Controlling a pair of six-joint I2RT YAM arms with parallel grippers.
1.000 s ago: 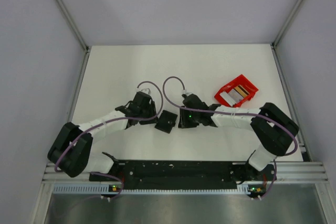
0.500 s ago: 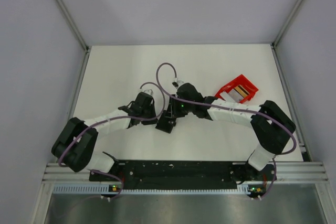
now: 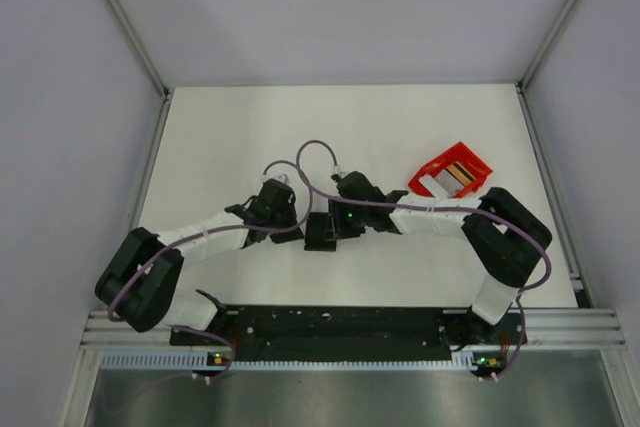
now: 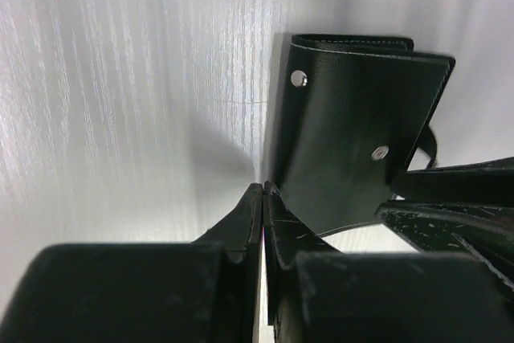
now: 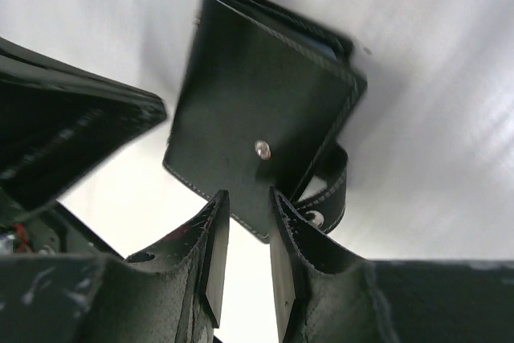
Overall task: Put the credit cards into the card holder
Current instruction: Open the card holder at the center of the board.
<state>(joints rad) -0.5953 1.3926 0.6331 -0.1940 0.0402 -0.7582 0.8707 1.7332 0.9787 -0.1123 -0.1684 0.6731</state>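
Black leather fold-over card holder [image 3: 320,232] lies mid white table [image 3: 230,137], hemmed in by both grippers. L gripper [image 4: 263,190] fingers pressed together at its edge. R gripper [image 5: 249,198] fingers narrow, straddling its corner; grip unclear. Credit cards [image 3: 455,175] sit in red shallow tray [image 3: 474,156], well apart, past R wrist.

Counter [image 3: 400,127]: white, matte, with faint streaky grain showing in the wrist views. Pale panels wall it on the left, far and right edges.

Two items sit directly on it:
- Card holder [image 3: 319,233]: black, stitched edge, two metal snap studs. It's roughly mid-counter, slightly toward the near edge. Can't tell if it lies fully flat or is tipped up.
- Red tray [image 3: 474,154]: shallow, skewed to the counter edges. It sits toward the right edge, well apart from the card holder.
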